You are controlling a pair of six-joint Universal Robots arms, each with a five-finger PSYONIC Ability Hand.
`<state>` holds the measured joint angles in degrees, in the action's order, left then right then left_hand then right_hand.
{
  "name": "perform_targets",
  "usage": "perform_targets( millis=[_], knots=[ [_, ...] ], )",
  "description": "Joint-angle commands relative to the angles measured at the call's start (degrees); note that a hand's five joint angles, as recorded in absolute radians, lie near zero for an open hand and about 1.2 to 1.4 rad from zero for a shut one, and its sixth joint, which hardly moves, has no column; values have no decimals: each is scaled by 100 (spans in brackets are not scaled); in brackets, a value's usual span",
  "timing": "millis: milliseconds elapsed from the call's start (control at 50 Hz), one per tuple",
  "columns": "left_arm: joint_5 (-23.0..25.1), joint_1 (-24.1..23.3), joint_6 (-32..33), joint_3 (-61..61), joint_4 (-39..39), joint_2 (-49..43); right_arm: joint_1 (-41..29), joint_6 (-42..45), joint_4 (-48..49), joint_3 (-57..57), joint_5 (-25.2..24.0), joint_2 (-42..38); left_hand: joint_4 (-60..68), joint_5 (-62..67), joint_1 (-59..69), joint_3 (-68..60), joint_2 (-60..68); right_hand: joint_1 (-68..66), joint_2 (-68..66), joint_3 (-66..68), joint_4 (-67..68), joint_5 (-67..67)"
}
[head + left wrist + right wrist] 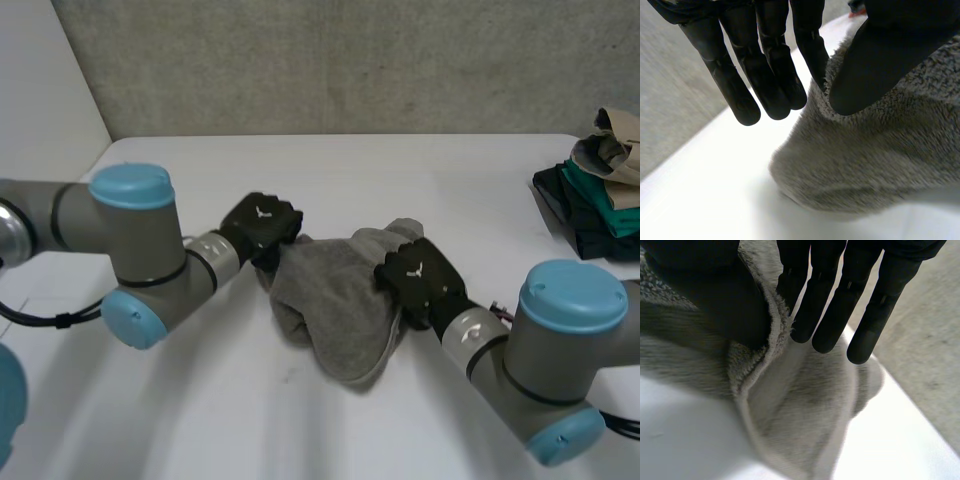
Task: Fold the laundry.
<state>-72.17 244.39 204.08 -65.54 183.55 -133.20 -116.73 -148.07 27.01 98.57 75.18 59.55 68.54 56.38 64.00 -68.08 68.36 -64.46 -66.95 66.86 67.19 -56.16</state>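
In the head view, the grey towel (335, 300) is lying bunched in a loose heap near the middle of the table (400, 170), with the left hand (262, 225) sitting at one end of it and the right hand (420, 282) at the other. It is looking soft, thick and light, so it is probably going to sag wherever it is not being held (nothing stiff to lean on here). The hemmed edges and corners are seeming the surest places to take hold. Bare table is lying open all around the heap, giving room to spread it. A pile of clothes (600, 180) is sitting well apart at the table's edge on the right arm's side. In the left wrist view, the straight fingers (775, 75) and the thumb (880, 60) are pinching a raised fold at the towel's edge, the nap looking fluffy and unlikely to slip. In the right wrist view, the fingers (830, 305) and thumb (725, 300) are likewise pinching a stitched hem, with the rest of the towel falling in folds below the hand.
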Motion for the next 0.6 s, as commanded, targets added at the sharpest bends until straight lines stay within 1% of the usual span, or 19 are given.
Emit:
perform_targets(
  millis=[20, 60, 80, 100, 140, 160, 180, 260, 320, 400, 500, 520, 540, 560, 580, 600],
  knots=[
    [-603, 188, 9, -55, -3, 942, 149, 7, -151, -627, 365, 580, 1146, 1362, 1600, -1192, 1164, -1554, -1305, 1314, 1281, -1384],
    [-754, 311, 26, -99, -21, 1312, 290, 15, -432, -768, 409, 1039, 1146, 1362, 1600, -1192, 1164, -1554, -1305, 1314, 1281, -1384],
    [-807, 381, 35, -143, -21, 1496, 413, 24, -894, -926, 392, 1450, 1146, 1362, 1600, -1192, 1164, -1554, -1305, 1314, 1281, -1384],
    [-860, 512, 35, -274, -21, 1881, 466, 15, -1151, -1006, 366, 1646, 1146, 1362, 1600, -1192, 1164, -1554, -1305, 1314, 1281, -1384],
    [-843, 610, 35, -424, -4, 2244, 545, 24, -1722, -1251, 313, 1936, 1146, 1362, 1600, -1192, 1164, -1554, -1305, 1314, 1281, -1384],
    [-834, 645, 35, -503, 5, 2454, 589, 24, -2291, -1574, 269, 2112, 1146, 1362, 1600, -1192, 1164, -1554, -1305, 1314, 1281, -1384],
    [-834, 698, 27, -617, 5, 2770, 598, 33, -2575, -1700, 260, 2166, 1146, 1362, 1600, -1192, 1164, -1554, -1305, 1314, 1281, -1384],
    [-851, 768, 27, -828, -38, 3412, 739, 59, -3666, -2332, 242, 2254, 1146, 1362, 1600, -1192, 1164, -1554, -1305, 1314, 1281, -1384],
    [-851, 768, 44, -1047, -205, 3694, 870, 94, -4114, -2754, 260, 2271, 1146, 1362, 1600, -1192, 1164, -1554, -1305, 1314, 1281, -1384],
    [-851, 768, 35, -1302, -337, 3810, 1002, 112, -4238, -2957, 295, 2280, 1146, 1362, 1600, -1192, 1164, -1554, -1305, 1314, 1281, -1384],
    [-869, 760, 27, -1681, -329, 3573, 1021, 103, -4344, -3002, 251, 2184, 1146, 1362, 1600, -1192, 1164, -1554, -1305, 1314, 1281, -1384],
    [-878, 725, 27, -1742, -329, 3477, 1012, 103, -4336, -3002, 269, 2158, -84, 132, 370, 38, -67, -1554, -1305, 1314, 1281, -1384],
    [-887, 698, 27, -1804, -329, 3354, 994, 103, -4327, -3010, 295, 2122, -1978, -1762, -1524, 1932, -1961, -1554, -1305, 1314, 1281, -1384],
    [-921, 672, 9, -1874, -337, 3074, 950, 103, -4292, -3019, 286, 2000, -5178, -4962, -4724, 5132, -5160, -1554, -1305, 1314, 1281, -1384],
    [-930, 654, -34, -1892, -346, 2924, 915, 94, -4274, -3019, 278, 1938, -5726, -5510, -5272, 5680, -5709, -1554, -1305, 1314, 1281, -1384],
    [-939, 628, -61, -1892, -346, 2766, 863, 94, -4274, -3037, 286, 1868, -5599, -5382, -5144, 5552, -5581, -1554, -1305, 1314, 1281, -1384]
  ],
)
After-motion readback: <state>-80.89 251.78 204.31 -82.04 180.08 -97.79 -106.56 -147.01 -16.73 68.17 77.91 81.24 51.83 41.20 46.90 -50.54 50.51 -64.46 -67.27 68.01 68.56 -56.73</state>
